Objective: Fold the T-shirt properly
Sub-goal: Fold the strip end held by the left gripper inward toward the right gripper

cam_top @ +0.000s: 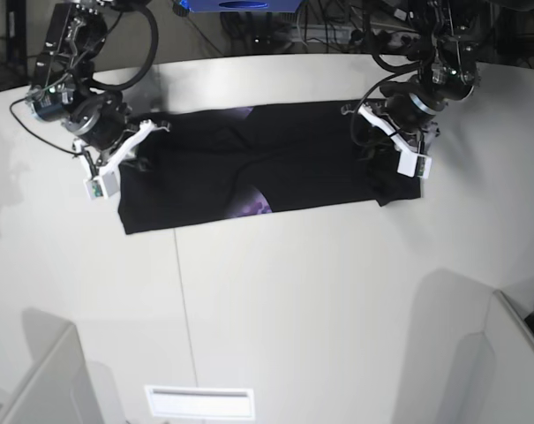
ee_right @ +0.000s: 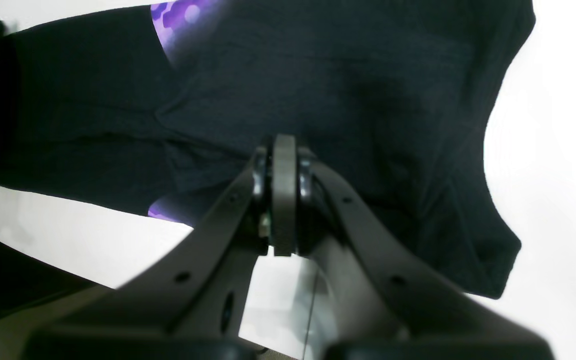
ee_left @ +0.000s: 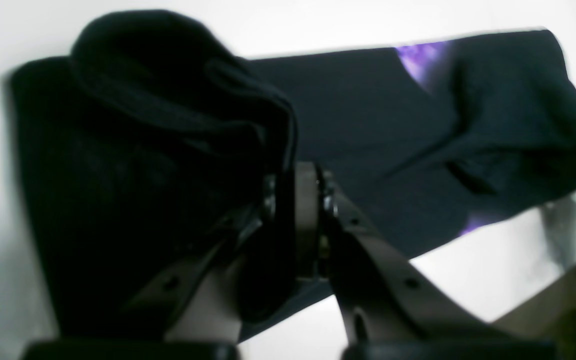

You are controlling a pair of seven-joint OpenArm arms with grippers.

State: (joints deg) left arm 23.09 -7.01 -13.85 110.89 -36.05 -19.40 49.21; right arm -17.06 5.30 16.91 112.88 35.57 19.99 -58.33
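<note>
Closed jaws of the left gripper (ee_left: 295, 200) are seen nearest the lens, clamped on a bunched fold of the T-shirt (cam_top: 275, 163), which is lifted above the layer below. 2 arms are placed at opposite ends of the shirt, presumably so that both ends can be carried over together. At the right gripper (ee_right: 283, 195) the jaws are pressed together on the cloth at the other end; a pinch is judged likely, though the cloth between the pads is not clearly seen. On the white table (cam_top: 293, 300) the shirt is laid as a long black band, with purple print showing at 2 gaps.
</note>
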